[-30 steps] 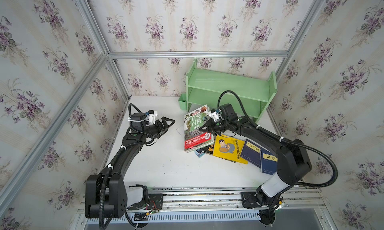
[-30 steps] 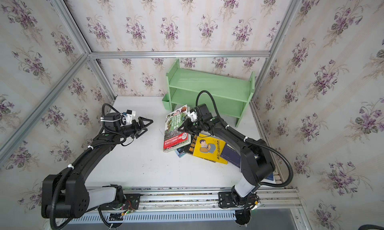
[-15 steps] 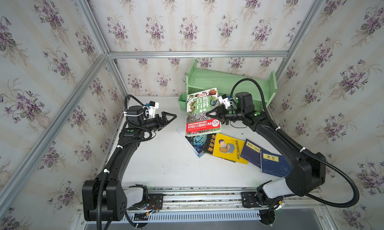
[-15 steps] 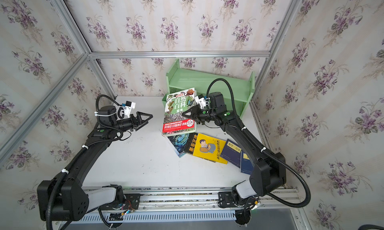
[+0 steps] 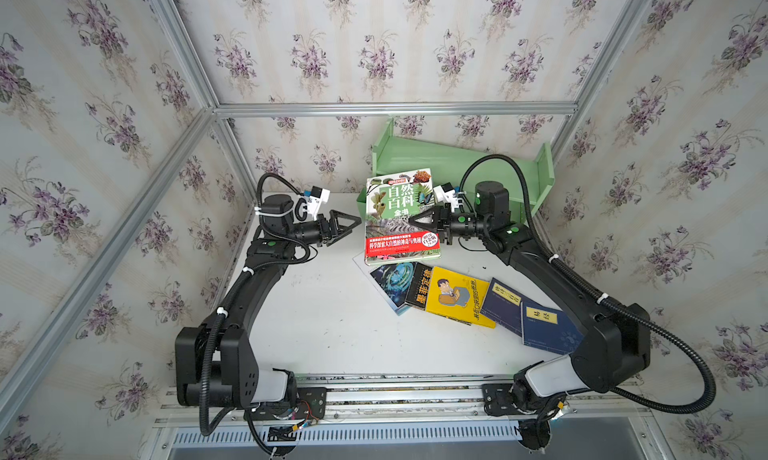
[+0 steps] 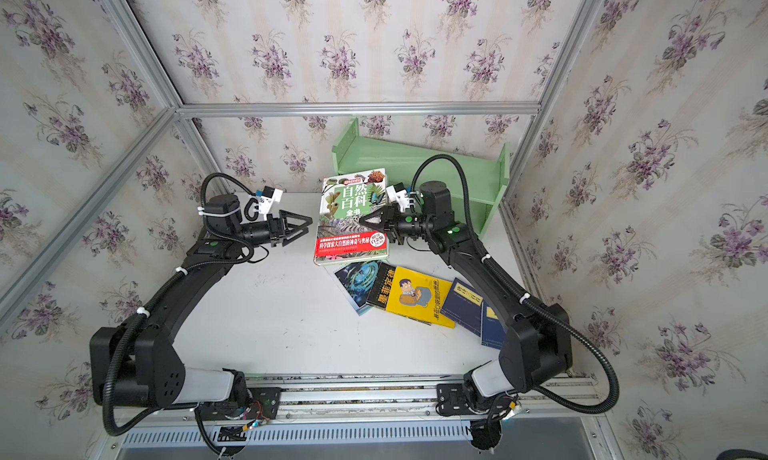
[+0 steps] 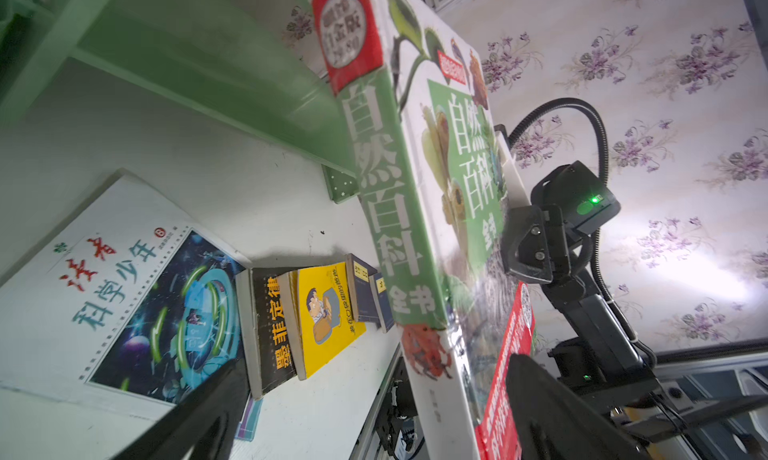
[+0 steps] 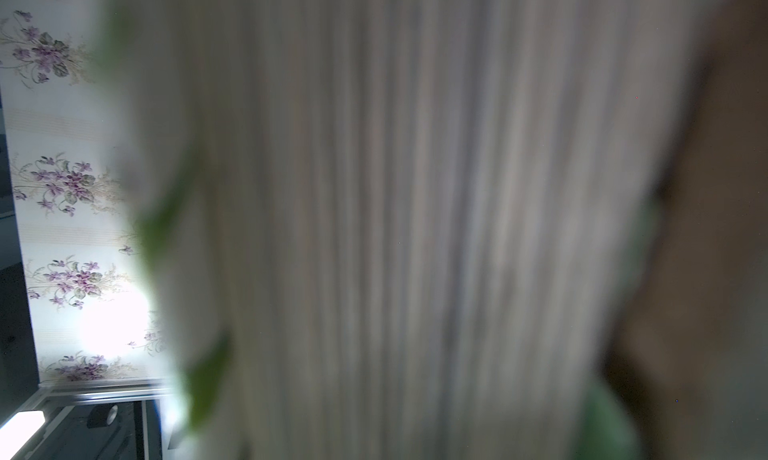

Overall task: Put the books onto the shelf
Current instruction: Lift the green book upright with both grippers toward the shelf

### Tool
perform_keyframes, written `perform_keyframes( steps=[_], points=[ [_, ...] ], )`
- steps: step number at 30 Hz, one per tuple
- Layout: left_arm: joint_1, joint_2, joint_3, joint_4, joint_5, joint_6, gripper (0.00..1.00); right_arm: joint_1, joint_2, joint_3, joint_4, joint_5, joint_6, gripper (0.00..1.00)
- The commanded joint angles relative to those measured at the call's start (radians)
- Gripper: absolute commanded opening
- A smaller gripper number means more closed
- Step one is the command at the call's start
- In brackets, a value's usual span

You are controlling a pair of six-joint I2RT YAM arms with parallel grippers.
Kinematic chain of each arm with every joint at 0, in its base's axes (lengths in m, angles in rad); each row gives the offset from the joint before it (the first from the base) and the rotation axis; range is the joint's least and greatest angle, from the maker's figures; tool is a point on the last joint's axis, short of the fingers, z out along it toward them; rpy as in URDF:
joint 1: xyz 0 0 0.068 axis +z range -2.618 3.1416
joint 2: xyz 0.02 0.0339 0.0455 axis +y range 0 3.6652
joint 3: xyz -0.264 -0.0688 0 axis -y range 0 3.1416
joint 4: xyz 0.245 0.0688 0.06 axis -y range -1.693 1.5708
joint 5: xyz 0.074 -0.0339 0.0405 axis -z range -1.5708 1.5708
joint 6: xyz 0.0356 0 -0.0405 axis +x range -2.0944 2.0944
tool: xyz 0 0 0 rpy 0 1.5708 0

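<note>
My right gripper is shut on the right edge of the green nature book, holding it cover-up in the air in front of the pale green shelf. Its blurred page edges fill the right wrist view. My left gripper is open just left of the book's spine, holding nothing. On the table lie the white-blue swirl book, the black one, the yellow one and two navy ones.
The shelf stands at the back of the white table, close to the floral back wall. Floral side walls close in both sides. A metal rail runs along the front edge.
My right gripper has lifted the green book off the pile and carried it up toward the shelf. My left arm has risen and moved its open gripper toward the book's spine.
</note>
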Motion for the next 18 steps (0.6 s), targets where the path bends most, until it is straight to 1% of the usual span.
perform_keyframes(
  steps=[1,4,6,13,15,16,18],
  points=[
    [-0.018,0.031,0.03,0.19,0.103,-0.098,0.99,0.001,-0.008,0.003,0.306,-0.1,0.057,0.14],
    [-0.025,0.084,0.065,0.272,0.134,-0.163,0.99,0.0,-0.008,0.003,0.332,-0.131,0.077,0.14],
    [-0.029,0.121,0.1,0.312,0.149,-0.206,0.96,0.0,-0.008,0.006,0.333,-0.152,0.08,0.14],
    [-0.078,0.208,0.199,0.403,0.17,-0.298,0.79,0.001,0.01,0.007,0.336,-0.19,0.101,0.14],
    [-0.089,0.227,0.209,0.457,0.179,-0.346,0.72,0.002,0.016,0.009,0.336,-0.21,0.109,0.14],
    [-0.092,0.239,0.215,0.483,0.184,-0.371,0.67,0.002,0.018,0.014,0.334,-0.22,0.108,0.14],
    [-0.096,0.253,0.217,0.529,0.185,-0.416,0.52,0.002,0.024,0.022,0.324,-0.23,0.1,0.14]
  ],
)
